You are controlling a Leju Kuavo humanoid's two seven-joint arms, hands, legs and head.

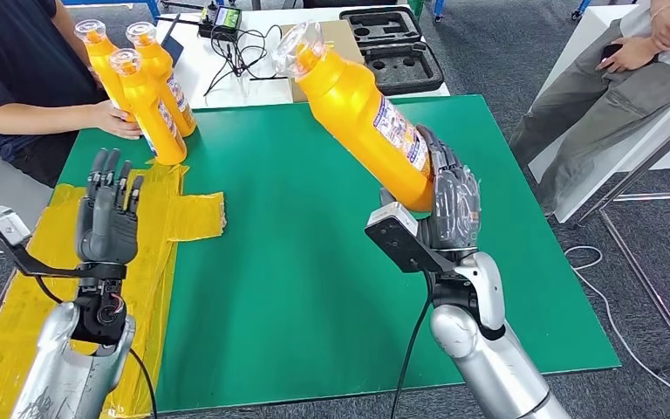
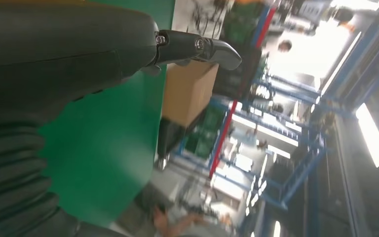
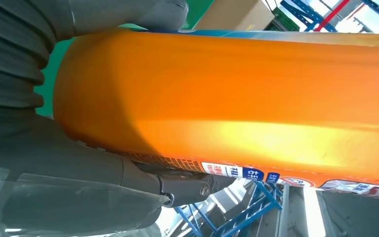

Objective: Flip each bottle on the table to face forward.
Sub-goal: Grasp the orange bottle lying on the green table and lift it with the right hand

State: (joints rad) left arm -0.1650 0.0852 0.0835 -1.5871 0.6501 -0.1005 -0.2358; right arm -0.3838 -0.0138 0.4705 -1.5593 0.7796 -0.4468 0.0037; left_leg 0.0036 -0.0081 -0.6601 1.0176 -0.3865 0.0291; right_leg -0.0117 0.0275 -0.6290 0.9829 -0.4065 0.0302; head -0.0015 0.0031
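**Orange bottle held aloft in the right hand**

While the right hand grips the lower end of a large orange bottle, that bottle is lifted clear of the green mat and tilts up and away to the left, its clear cap at the high end. Its printed label runs along the side turned to the right. From the right wrist camera the bottle's orange body crosses the frame, with a finger wrapped under it by the label strip.

Over on the other side, the left hand holds nothing; it stands upright above the yellow sheet with fingers straight and slightly apart.

At the far left corner of the mat, three more orange bottles stand upright, bunched together and touching. A person's hand rests against them. Beyond the mat sit a cardboard box and a black moulded case. Another person sits at the far right.
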